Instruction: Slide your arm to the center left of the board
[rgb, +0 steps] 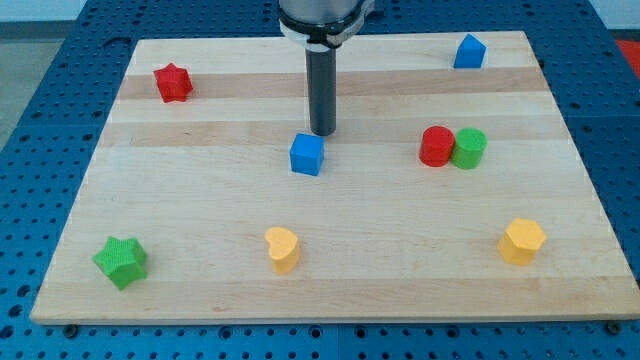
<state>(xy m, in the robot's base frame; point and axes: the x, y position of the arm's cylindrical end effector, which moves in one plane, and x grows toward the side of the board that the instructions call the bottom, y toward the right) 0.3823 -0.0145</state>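
My tip stands near the middle of the wooden board, just above and slightly right of a blue cube, close to it or touching its top edge. The dark rod comes down from the view's top centre. The centre left of the board holds no block; the nearest ones there are a red star at the top left and a green star at the bottom left.
A red cylinder and a green cylinder touch each other at the centre right. A blue triangular block sits top right. A yellow heart lies bottom centre, a yellow hexagon bottom right.
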